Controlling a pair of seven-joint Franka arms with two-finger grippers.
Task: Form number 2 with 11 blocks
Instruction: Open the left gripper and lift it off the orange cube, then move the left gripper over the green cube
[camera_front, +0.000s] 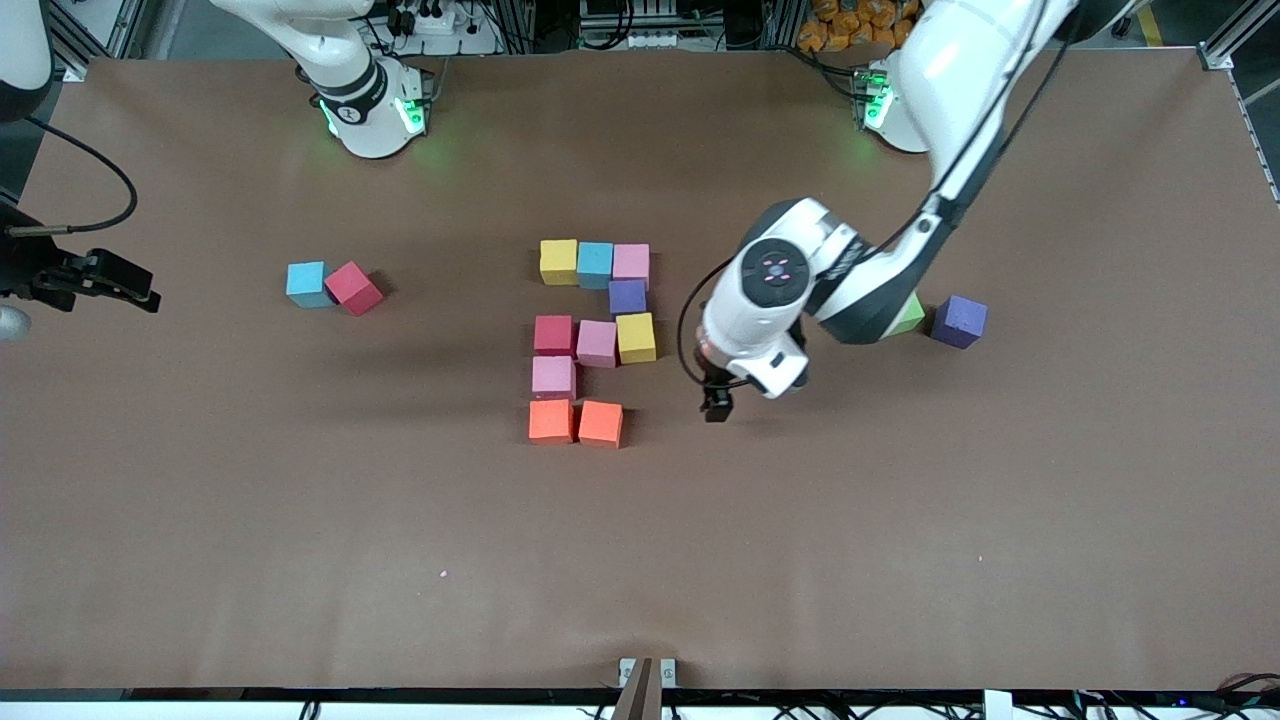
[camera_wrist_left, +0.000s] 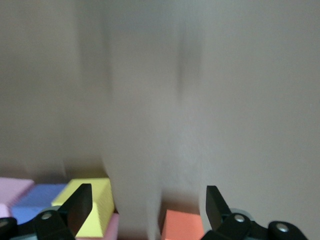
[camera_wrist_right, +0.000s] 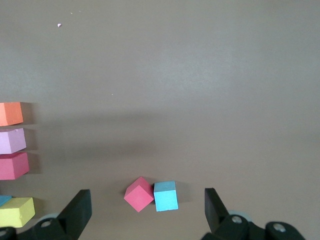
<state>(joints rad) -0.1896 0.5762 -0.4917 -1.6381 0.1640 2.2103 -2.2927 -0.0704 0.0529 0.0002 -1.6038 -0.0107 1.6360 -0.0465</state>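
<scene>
Presently ten foam blocks are laid on the brown desk (camera_front: 300, 520) as an unfinished number 2 (camera_front: 592, 340). The row farthest from the front camera is made of a yellow block (camera_front: 558, 261), a blue block (camera_front: 594, 264) and a pink block (camera_front: 631, 264). A purple block (camera_front: 627, 297) sits under the pink one. The middle row holds a red block (camera_front: 553, 334), a pink block (camera_front: 596, 342) and a yellow block (camera_front: 635, 337). A further pink block (camera_front: 553, 377) follows, then two orange blocks (camera_front: 575, 421) in the nearest row. One place is judged unfilled, beside the orange pair toward the left arm's end.

The left pincer (camera_front: 716, 404) is held over bare desk just beside that gap, fingers spread apart and empty. The right pincer (camera_wrist_right: 145, 212) waits at its own end of the desk, likewise spread and empty, over a spare light-blue block (camera_front: 306, 284) and a red block (camera_front: 353, 288) that touch each other.

A spare block is judged to be needed next. A loose purple block (camera_front: 960, 321) and a green block (camera_front: 908, 316), mostly hidden under the left arm, lie nearest. The block should be gripped on two flat parallel faces, squared to the pincer, lowered straight down flush against the orange neighbour, and released without nudging the row.

The cubes are matte, soft-edged foam, uniform in size; slight compression under grip is to be expected. The desk covering is plain, dull and flat.
</scene>
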